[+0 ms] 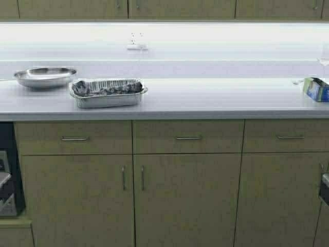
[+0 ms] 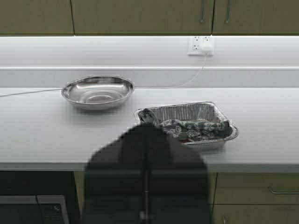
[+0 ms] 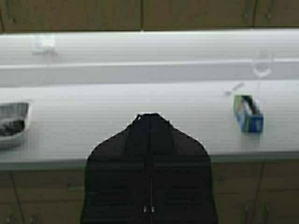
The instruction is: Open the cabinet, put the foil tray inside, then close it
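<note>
The foil tray [image 1: 108,100] stands on the white counter, left of centre, with crumpled dark stuff in it. It also shows in the left wrist view [image 2: 187,112] and at the edge of the right wrist view [image 3: 14,111]. The cabinet [image 1: 180,7] hangs above the counter with its doors shut; two curved handles show in the left wrist view [image 2: 203,11]. My left gripper [image 2: 145,127] is shut and empty, held in front of the counter edge, short of the tray. My right gripper [image 3: 150,116] is shut and empty, in front of the counter farther right.
A round steel bowl [image 1: 45,76] sits left of the tray. A blue box [image 1: 316,89] and a wine glass [image 3: 261,67] stand at the counter's right end. A wall socket with a plug [image 1: 136,45] is behind. Base cabinets with drawers [image 1: 187,138] are below.
</note>
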{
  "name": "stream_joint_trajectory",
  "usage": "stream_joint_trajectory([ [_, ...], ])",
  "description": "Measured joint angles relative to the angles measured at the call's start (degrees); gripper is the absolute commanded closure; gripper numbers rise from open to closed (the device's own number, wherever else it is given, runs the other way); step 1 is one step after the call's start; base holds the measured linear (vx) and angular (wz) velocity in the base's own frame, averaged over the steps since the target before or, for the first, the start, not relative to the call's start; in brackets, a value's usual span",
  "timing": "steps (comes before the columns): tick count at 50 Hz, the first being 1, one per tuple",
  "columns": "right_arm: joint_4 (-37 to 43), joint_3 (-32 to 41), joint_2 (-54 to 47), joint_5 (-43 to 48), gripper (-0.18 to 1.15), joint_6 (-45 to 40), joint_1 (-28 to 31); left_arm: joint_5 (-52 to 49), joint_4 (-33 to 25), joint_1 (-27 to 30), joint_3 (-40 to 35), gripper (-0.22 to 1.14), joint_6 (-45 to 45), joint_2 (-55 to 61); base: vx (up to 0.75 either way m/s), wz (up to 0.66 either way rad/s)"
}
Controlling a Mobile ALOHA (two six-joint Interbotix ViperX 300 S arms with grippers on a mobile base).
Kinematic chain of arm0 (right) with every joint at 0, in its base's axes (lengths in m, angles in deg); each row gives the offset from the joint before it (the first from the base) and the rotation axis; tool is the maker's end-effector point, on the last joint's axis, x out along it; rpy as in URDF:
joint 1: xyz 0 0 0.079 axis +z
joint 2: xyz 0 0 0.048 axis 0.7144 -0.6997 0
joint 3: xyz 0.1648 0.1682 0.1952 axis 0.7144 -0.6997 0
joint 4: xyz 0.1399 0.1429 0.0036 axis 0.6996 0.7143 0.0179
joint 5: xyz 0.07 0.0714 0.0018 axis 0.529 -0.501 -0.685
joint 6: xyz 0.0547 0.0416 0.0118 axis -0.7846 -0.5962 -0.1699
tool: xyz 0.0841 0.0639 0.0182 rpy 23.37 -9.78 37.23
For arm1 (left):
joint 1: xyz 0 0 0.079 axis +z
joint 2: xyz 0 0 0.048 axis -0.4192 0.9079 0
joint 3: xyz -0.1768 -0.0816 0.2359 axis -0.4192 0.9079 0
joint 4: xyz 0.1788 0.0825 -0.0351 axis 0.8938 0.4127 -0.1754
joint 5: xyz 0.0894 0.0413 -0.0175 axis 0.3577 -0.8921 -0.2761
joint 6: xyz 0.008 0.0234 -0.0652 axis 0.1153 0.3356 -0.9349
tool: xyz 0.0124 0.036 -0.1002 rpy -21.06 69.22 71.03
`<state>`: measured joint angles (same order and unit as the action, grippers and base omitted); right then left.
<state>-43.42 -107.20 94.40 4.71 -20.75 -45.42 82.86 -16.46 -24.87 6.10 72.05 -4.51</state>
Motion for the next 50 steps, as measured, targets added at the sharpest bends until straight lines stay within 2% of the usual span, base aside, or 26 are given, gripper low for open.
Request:
stream_joint_trajectory([
  [2,0.09,0.0,0.0,0.0,0.88,0.0,0.0,0.09,0.09,0.0,0.09,0.91,0.0,0.0,0.05,-0.04],
  [5,0.09,-0.53,0.0,-0.26,0.88,-0.35,0.0,-0.09,0.26,-0.09,0.97,0.84,-0.18,0.0,0.07,-0.02],
  [13,0.0,-0.79,-0.18,-0.88,0.92,-0.53,0.18,-0.18,0.35,-0.7,1.14,0.9,-0.09,0.18,0.11,0.03],
  [50,0.0,-0.79,-0.7,-0.97,0.91,-0.62,0.18,0.35,0.53,-0.62,0.53,0.89,0.09,5.01,0.24,0.11],
])
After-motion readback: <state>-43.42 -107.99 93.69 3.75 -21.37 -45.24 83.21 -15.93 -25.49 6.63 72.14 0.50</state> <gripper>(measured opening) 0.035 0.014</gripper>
